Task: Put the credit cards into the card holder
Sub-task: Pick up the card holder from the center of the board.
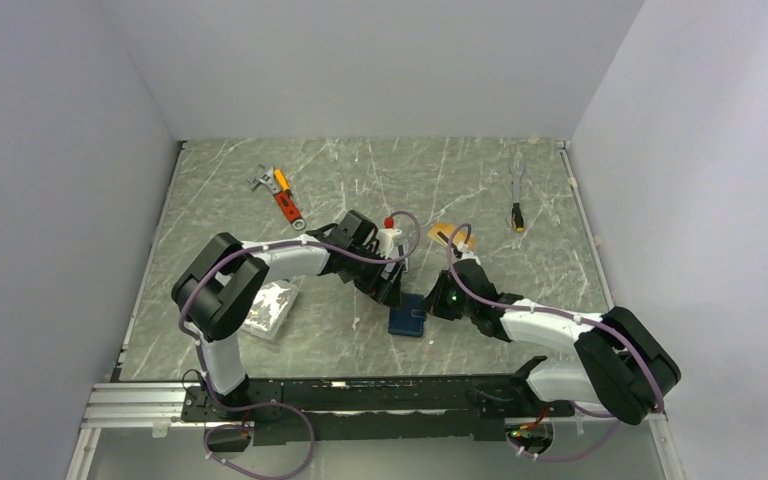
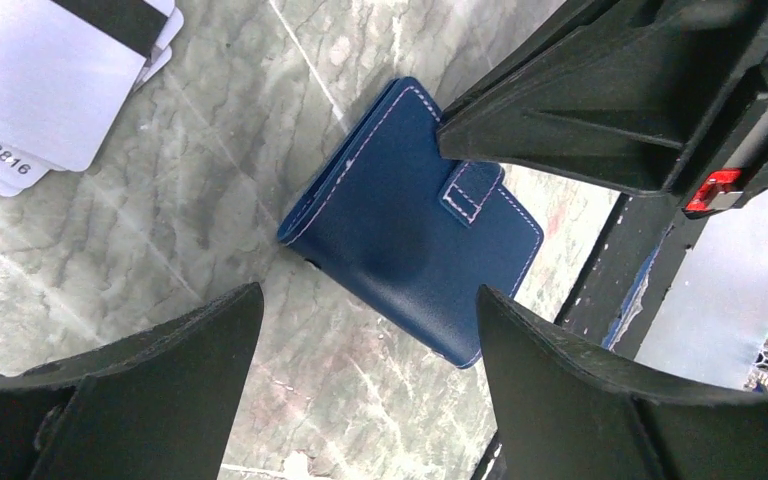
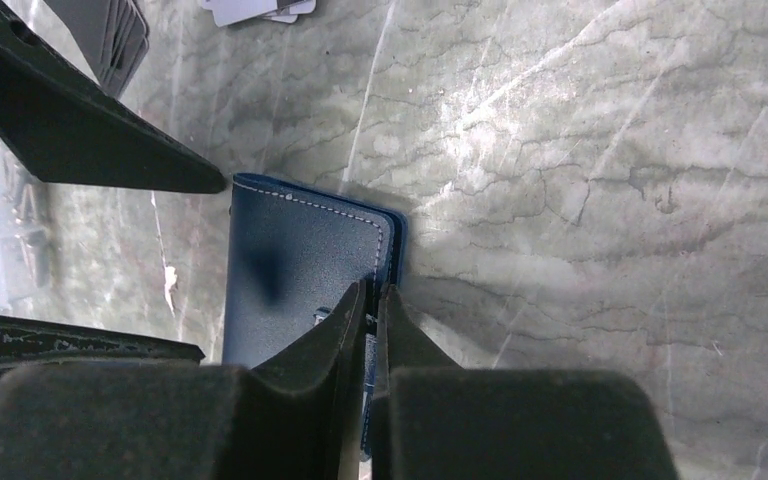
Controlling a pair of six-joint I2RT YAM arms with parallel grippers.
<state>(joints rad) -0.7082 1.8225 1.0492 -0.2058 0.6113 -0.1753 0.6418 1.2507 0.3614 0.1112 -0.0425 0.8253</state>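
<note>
Closed blue wallet point(image 2: 400, 250) lies on the desk point(image 3: 610, 150) just beyond the wide-open left claw point(image 2: 370, 293). The right claw point(image 3: 372, 295), pinched narrow, touches its top beside the snap tab point(image 2: 470, 190).

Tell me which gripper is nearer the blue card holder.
Right. The right gripper is on the card holder, fingers pinched at its snap tab. The left gripper hangs above it, fingers open, not touching.

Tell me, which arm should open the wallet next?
Right, probably. The right jaws pinch the tab of the wallet, ready to lift it; the left jaws hang open above, touching nothing.
</note>
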